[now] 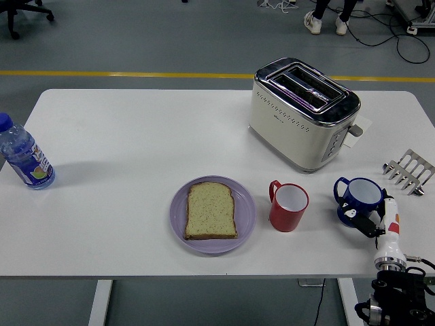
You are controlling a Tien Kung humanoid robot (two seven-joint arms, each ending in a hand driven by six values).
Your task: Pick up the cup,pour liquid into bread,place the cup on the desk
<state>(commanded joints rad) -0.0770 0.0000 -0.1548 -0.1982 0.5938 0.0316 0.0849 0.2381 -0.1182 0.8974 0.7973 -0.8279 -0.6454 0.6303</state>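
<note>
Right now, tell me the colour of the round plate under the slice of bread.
Pale purple round plate, clearest in the head view.

A blue cup [359,199] stands upright at the lower right of the frame, its pale inside showing, gripped at its near side by the robot's right hand [372,225]. Left of it, a red mug [288,206] stands upright with a white interior. At lower centre, a slice of bread [211,210] lies flat on a lilac plate [245,212].
</note>
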